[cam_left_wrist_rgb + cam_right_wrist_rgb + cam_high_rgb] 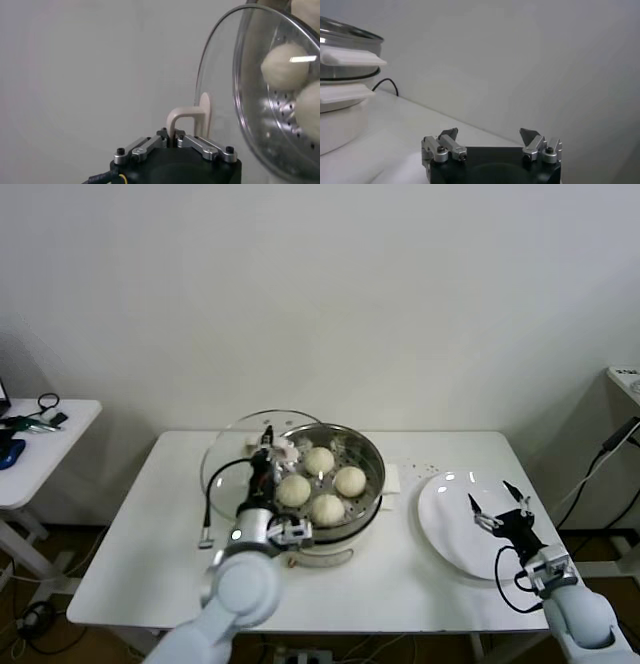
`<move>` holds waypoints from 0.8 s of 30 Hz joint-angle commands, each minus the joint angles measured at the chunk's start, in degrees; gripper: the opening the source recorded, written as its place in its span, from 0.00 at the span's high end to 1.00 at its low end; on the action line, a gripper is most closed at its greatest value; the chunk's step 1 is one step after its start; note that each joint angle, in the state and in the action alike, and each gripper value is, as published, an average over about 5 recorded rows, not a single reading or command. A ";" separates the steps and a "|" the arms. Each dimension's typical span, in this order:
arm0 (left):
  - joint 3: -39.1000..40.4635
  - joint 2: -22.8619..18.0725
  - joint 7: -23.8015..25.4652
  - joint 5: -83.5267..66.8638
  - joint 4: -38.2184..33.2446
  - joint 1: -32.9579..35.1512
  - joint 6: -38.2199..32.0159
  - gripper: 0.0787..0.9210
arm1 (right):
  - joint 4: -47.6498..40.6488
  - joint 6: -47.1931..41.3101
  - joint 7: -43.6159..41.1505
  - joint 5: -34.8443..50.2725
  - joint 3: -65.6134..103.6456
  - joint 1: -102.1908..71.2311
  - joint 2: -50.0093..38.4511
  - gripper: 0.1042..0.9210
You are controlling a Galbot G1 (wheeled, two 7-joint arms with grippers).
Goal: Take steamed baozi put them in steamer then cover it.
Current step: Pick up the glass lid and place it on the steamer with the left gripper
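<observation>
Head view, near to far: the robot's left arm is reaching up the table's left-centre, and the left gripper [266, 446] is sitting at the steamer's left rim, clenched on the cream-white bar handle [284, 448] of the cover [232, 452]. The right gripper [499, 509] is hanging over the near part of the white plate [450, 519] on the table's right side — jaws spread wide, nothing between them, parked.

The steamer [362, 452] is standing approx. mid-table on its white base [330, 552], with a side handle [391, 480] sticking out toward the plate. Four steamed baozi [329, 509] are lying inside on the perforated tray, grouped close together: one nearest the robot, one to its left, one to its right, one at the far side. The cover is tilted, not seated — its glass disc is standing off the steamer's left side w/ the far edge overlapping the rim. A black cable [210, 499] is looping from the left gripper above the white table [470, 454], left of the steamer.

Left wrist view is showing the grip close up: the fingers [202, 145] are pinched together on the bar handle [182, 117], the clear lid [220, 75] is rising edge-on beyond them, and two buns [284, 66] plus tray holes are showing through the glass.

Right wrist view: the fingertips [536, 140] are standing well apart and bare, with the steamer's steel wall [345, 30] and white handles [350, 57] farther off, and a dark cable [387, 85] beside the base.
</observation>
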 commanded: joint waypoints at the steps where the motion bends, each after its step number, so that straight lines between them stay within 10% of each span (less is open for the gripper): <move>1: 4.04 -15.23 3.67 7.49 9.28 -4.79 3.31 0.92 | -0.75 0.30 -0.07 -0.57 0.63 -0.08 0.37 0.12; 10: 2.70 -22.08 0.85 11.28 13.09 -2.43 3.20 0.92 | -1.09 0.43 -0.06 -1.10 1.04 -0.25 0.74 0.12; 24: 3.57 -21.13 -1.48 13.44 17.35 -3.02 2.67 0.92 | -2.25 1.35 -0.70 -1.54 1.90 -0.97 0.77 0.12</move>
